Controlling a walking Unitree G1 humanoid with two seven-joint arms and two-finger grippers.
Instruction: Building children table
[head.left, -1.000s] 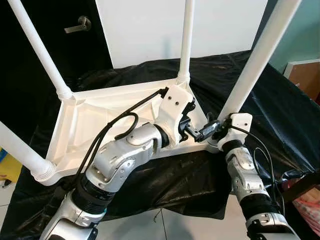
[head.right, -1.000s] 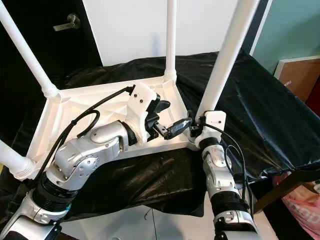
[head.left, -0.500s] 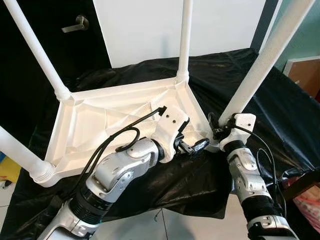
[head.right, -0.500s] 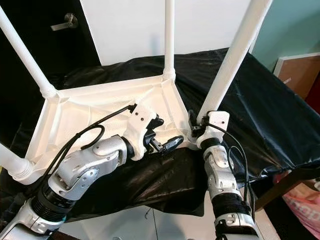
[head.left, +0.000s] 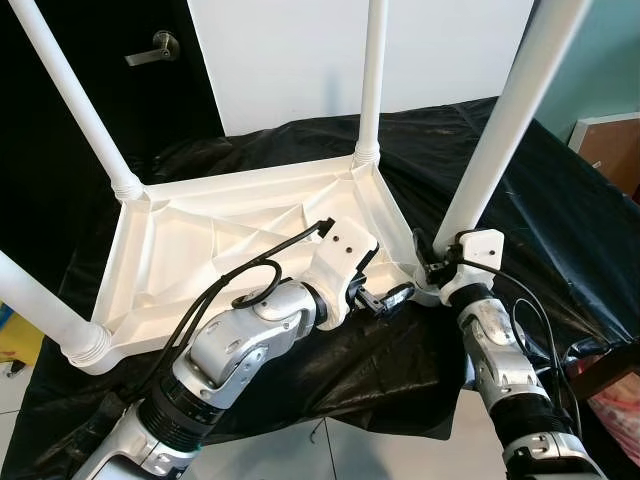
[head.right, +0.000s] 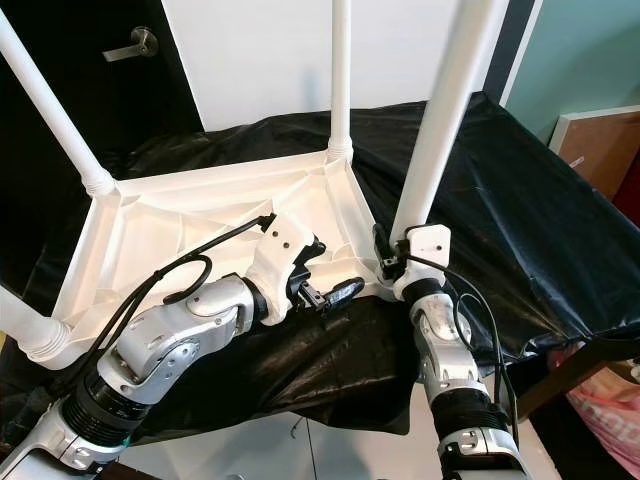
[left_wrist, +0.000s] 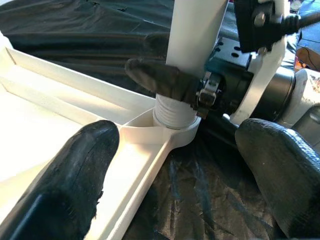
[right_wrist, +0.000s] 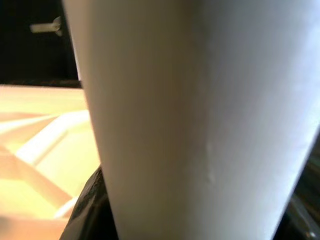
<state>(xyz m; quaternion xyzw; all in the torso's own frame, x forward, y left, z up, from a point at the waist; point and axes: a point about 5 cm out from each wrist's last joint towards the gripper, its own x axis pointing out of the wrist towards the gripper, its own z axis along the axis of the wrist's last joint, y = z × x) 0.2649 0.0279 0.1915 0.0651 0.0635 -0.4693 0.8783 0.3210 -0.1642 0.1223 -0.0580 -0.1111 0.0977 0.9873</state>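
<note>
The right pincer (left_wrist: 200, 90) grips the base of the nearest leg (head.left: 505, 120), its fingers (left_wrist: 160, 80) closed around it just above the threaded collar at the tabletop's near right corner. The left pincer (head.left: 385, 298) hovers wide open just beside that corner, holding nothing. The white tabletop (head.left: 180, 245) lies upside down on a black sheet (head.left: 560, 220) over the desk, its four legs pointing up. Behind stand a white panel (head.left: 290, 60) and a dark door (head.left: 60, 150).

Bright, even daylight (wrist close-ups blurred)
</note>
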